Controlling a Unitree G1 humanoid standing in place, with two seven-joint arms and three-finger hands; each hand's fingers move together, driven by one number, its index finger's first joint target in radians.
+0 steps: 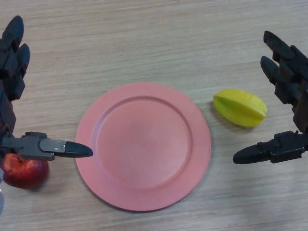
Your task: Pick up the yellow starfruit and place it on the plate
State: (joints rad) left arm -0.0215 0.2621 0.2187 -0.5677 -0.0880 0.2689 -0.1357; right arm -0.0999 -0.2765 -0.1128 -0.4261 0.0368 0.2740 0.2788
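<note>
Ungrasped, the yellow starfruit (240, 107) lies on the counter (159, 38) right of the bare plate (143, 145). Right robot hand (288, 101) spreads wide at the frame's right edge; pickup and placement remain.

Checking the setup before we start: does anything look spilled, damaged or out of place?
Nothing stands out. The pink plate is bare and intact, the starfruit lies to its right, a red apple to its left.

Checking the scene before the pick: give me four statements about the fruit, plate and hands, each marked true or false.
1. The starfruit lies on the table, right of the plate. True.
2. The plate holds an apple. False: it holds nothing; the red apple sits on the table at its left.
3. The right hand grips the starfruit. False: it is open, apart from it.
4. The left hand is open. True.
</note>
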